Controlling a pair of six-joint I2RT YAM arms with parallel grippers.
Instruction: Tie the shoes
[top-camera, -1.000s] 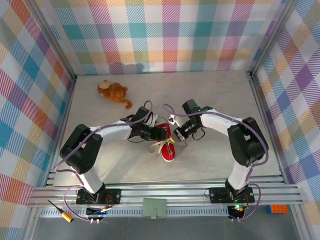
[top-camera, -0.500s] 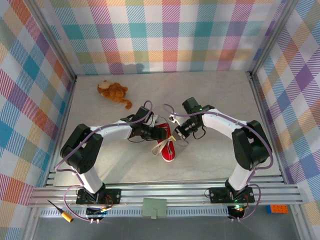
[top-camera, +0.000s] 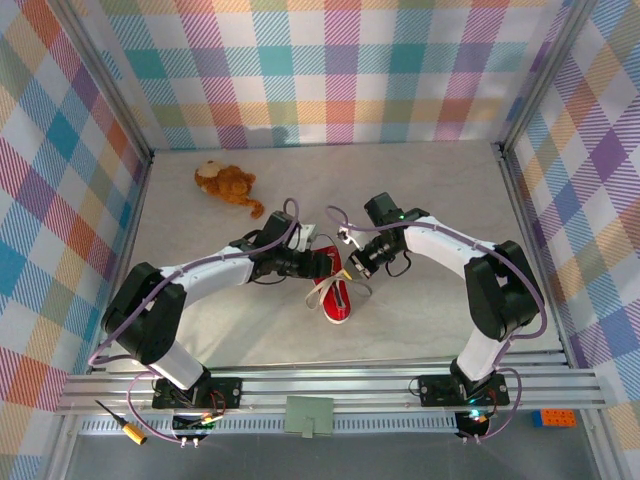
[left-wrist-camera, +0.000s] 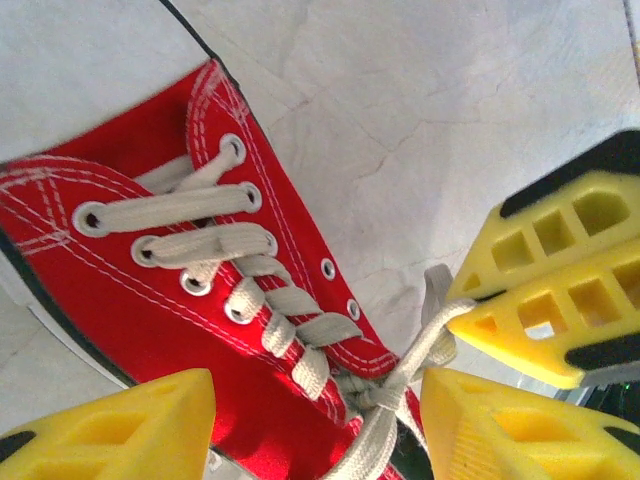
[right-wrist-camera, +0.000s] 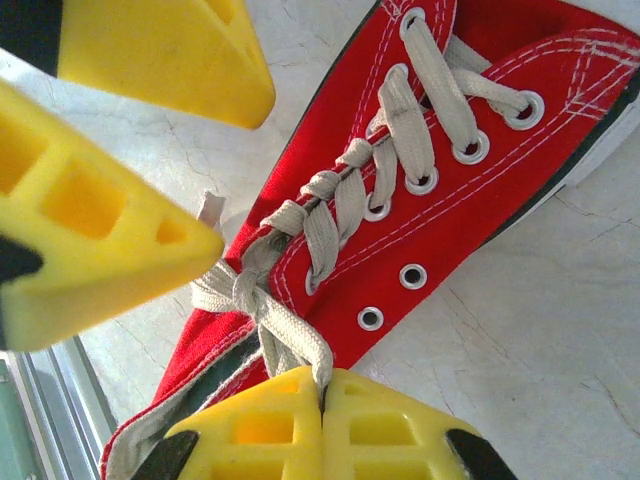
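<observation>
Pale marbled counter (top-camera: 430, 200) inside plaid walls carries the little red sneaker (top-camera: 337, 298), which sits on its sole at the middle, between your two arms. Your right fingers (right-wrist-camera: 390, 430) are pressed together on one white lace (right-wrist-camera: 290, 345) just beside the first crossing, while your left fingers (left-wrist-camera: 110, 430) stand spread to either side of that crossing, gripping nothing. Expect a light shoe that slides when tugged and flat, limp laces that twist and slip, so take the loose strand close to the crossing and pull gently.
</observation>
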